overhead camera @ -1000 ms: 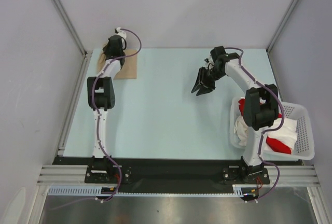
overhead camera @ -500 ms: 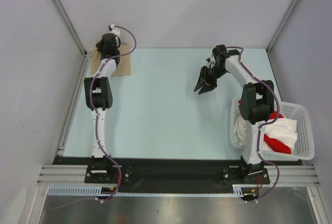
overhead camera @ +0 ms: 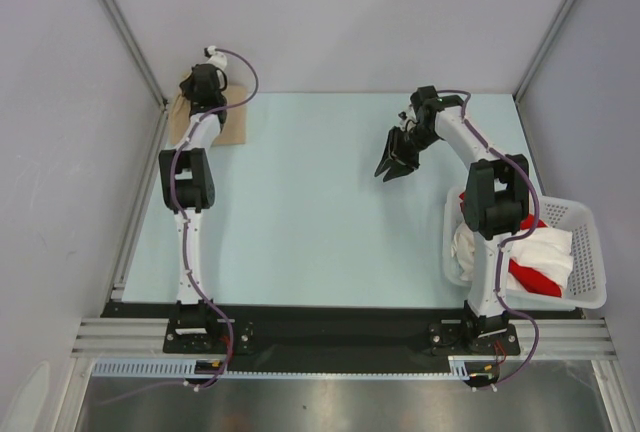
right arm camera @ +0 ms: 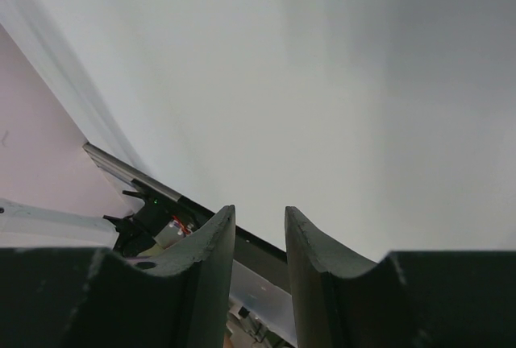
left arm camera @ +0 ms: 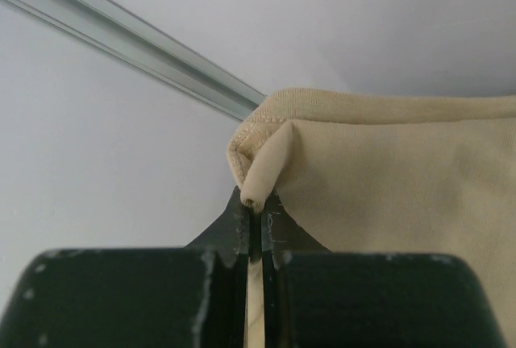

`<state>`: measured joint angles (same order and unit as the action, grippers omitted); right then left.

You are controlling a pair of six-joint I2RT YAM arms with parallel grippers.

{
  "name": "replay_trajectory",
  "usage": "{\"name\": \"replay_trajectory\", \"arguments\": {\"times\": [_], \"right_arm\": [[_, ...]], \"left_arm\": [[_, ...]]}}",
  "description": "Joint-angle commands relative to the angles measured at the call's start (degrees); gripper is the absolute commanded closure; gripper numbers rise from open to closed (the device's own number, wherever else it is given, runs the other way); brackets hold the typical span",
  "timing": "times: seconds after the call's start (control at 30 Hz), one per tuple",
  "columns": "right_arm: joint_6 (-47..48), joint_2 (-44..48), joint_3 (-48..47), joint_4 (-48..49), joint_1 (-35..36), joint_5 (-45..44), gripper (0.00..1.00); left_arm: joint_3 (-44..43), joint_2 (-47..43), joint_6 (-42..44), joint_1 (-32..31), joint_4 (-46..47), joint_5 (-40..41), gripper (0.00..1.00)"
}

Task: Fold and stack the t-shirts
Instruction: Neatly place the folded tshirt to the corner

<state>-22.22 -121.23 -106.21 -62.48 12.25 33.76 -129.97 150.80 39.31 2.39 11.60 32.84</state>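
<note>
The beige t-shirt (overhead camera: 233, 126) lies folded at the table's far left corner, partly under the left arm. My left gripper (overhead camera: 205, 92) is shut on a rolled hem of it, and the left wrist view shows the beige t-shirt (left arm camera: 387, 171) pinched between the tips of the left gripper (left arm camera: 255, 205). My right gripper (overhead camera: 392, 164) hangs over the far middle of the table, open and empty. In the right wrist view nothing is between the two fingers of the right gripper (right arm camera: 258, 221). A white t-shirt (overhead camera: 552, 247) and a red t-shirt (overhead camera: 535, 280) lie bunched in the basket.
The white lattice basket (overhead camera: 598, 274) stands at the table's right edge, beside the right arm's base. Grey walls and metal frame rails (left arm camera: 121, 30) close in the far left corner by the left gripper. The pale blue table (overhead camera: 300, 212) spreads between the arms.
My left gripper has dragged the beige t-shirt leftward and farther into the back corner. The right gripper has barely shifted.
</note>
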Motion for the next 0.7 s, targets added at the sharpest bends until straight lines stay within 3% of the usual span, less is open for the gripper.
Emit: {"name": "replay_trajectory", "arguments": {"times": [0.0,0.07,0.13,0.2,0.3,0.43,0.67], "right_arm": [[-0.19,0.55,-0.75,-0.28,0.05,1.14,0.63],[-0.28,0.64,-0.66,-0.19,0.05,1.22,0.63],[-0.37,0.91,-0.31,-0.01,0.14,1.14,0.63],[-0.72,1.26,-0.05,0.16,0.32,1.48,0.63],[-0.98,1.52,0.39,0.78,1.02,1.84,0.64],[-2.04,3.88,3.28,3.05,1.72,2.1,0.63],[-5.55,14.06,13.46,10.0,1.11,0.43,0.63]], "left_arm": [[-3.18,0.19,0.86,1.03,5.01,0.73,1.0],[-3.36,0.11,0.42,1.3,5.45,0.82,0.98],[-3.79,0.11,-0.72,1.39,6.15,1.35,0.67],[-3.8,-0.24,-2.56,1.3,6.51,3.1,0.3],[-4.59,-1.38,-5.2,0.69,4.23,3.98,0.1],[-3.8,-5.77,-10.55,-1.95,-0.06,5.66,0.04],[6.64,-20.79,-29.69,-15.02,-9.74,2.41,0.0]]}}
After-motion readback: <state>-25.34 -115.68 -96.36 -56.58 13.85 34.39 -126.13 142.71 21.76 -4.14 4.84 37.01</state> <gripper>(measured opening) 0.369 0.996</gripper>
